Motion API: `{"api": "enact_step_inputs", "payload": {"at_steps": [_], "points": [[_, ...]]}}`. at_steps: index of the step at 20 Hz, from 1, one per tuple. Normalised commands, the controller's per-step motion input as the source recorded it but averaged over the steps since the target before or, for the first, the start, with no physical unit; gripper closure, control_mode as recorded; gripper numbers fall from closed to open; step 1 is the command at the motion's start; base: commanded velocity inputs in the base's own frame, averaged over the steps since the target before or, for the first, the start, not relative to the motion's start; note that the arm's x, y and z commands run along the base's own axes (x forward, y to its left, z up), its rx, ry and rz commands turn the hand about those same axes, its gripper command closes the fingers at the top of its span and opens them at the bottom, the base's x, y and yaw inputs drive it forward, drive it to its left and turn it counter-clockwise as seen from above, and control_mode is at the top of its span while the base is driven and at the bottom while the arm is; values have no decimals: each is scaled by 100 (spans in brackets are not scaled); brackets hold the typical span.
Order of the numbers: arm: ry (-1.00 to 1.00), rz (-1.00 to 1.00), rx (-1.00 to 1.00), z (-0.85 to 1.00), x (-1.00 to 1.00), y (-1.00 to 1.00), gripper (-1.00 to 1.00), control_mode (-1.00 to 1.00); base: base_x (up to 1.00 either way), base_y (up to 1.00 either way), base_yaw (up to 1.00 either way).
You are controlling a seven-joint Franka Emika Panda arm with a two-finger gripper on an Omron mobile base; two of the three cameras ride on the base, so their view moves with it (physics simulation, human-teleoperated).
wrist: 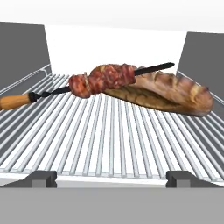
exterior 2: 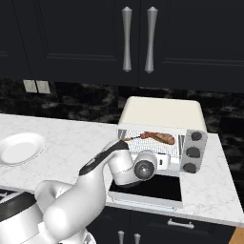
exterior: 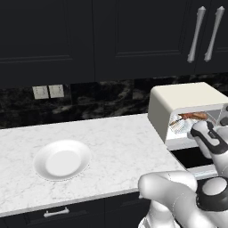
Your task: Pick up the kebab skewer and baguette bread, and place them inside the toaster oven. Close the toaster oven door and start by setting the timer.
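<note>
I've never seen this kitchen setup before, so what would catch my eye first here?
The toaster oven on the marble counter, its door folded down. On its wire rack lie the kebab skewer and, behind it, the baguette bread, the open gripper just before them. Farther left sits a white plate.

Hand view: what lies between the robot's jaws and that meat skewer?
Bare wire rack; in the hand view nothing sits before the dark skewer of red-brown meat.

A white marble counter (exterior: 120,147) bears a white plate (exterior: 62,159) at its left and the toaster oven (exterior 2: 164,114) at its right. Inside, the wire rack (wrist: 109,140) carries the baguette bread (wrist: 175,94), with the kebab skewer (wrist: 103,79) leaning across it.
</note>
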Motion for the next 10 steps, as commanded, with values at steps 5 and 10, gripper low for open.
{"api": "enact_step_inputs", "payload": {"at_steps": [5,10], "points": [[0,0,0,0,19,0,-100,-100,0,0,0],[0,0,0,0,18,0,-100,-100,0,0,0]]}}
